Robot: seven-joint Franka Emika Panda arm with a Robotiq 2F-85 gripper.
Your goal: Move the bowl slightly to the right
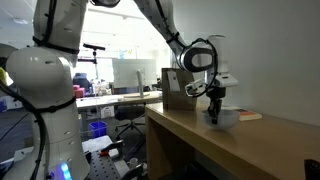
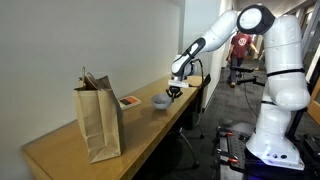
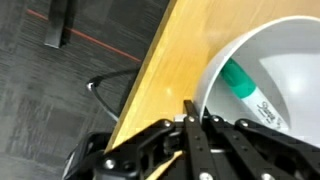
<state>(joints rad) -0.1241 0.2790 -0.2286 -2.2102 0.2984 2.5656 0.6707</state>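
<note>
Bowl (image 3: 275, 50): white, on wooden table (image 3: 170, 70), close to its edge
Inside bowl: green marker (image 3: 243, 84)
Gripper (image 3: 190, 112): jaws pinched on bowl rim

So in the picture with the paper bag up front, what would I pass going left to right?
brown paper bag → flat pinkish book → bowl → pincer at the bowl's right edge → robot's white body

Arm (image 2: 222, 30) outstretched, gripper (image 3: 190, 112) pinching bowl (image 3: 290, 50) rim
</note>
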